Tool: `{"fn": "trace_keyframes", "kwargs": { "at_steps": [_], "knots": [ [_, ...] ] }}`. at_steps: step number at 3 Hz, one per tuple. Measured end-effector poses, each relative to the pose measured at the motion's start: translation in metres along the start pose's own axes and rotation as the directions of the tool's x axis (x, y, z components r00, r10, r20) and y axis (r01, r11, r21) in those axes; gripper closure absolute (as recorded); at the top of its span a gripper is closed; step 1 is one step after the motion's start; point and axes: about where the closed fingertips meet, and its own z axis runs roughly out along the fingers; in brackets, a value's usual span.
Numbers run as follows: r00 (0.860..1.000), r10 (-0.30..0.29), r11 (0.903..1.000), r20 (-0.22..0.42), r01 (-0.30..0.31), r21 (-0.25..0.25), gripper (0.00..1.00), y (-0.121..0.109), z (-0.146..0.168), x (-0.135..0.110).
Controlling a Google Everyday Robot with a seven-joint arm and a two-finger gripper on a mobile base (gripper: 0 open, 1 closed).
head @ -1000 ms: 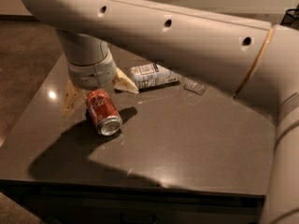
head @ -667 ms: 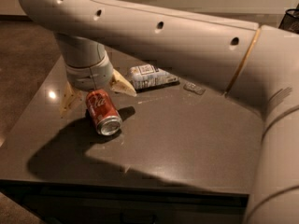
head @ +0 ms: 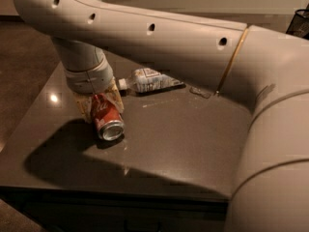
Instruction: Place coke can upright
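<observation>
in the camera view the big pale arm (head: 159, 37) is reaching across from the right and bending down at the left of the dark table (head: 183, 149); the gripper (head: 100, 111) is sitting low over the table's left part - its two tan fingers (head: 83, 105) are closing in on either side of the coke can (head: 107, 120), not yet gripping its upper half; the coke can is lying on its side on the table, its silver end pointing toward the camera and its red body running back between the fingers; just behind the gripper a plastic bottle (head: 149, 80) with a white label is lying on its side - apart from the coke can.
</observation>
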Motion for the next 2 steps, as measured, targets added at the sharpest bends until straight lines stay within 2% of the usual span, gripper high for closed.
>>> {"fn": "trace_keyframes", "kwargs": {
  "at_steps": [1, 2],
  "knots": [
    [0.999, -0.039, 0.999, 0.007, 0.038, 0.024, 0.71, 0.005, -0.007, -0.003],
    [0.994, -0.098, 0.9951, 0.053, 0.098, 0.017, 0.95, 0.011, -0.02, -0.008]
  ]
}}
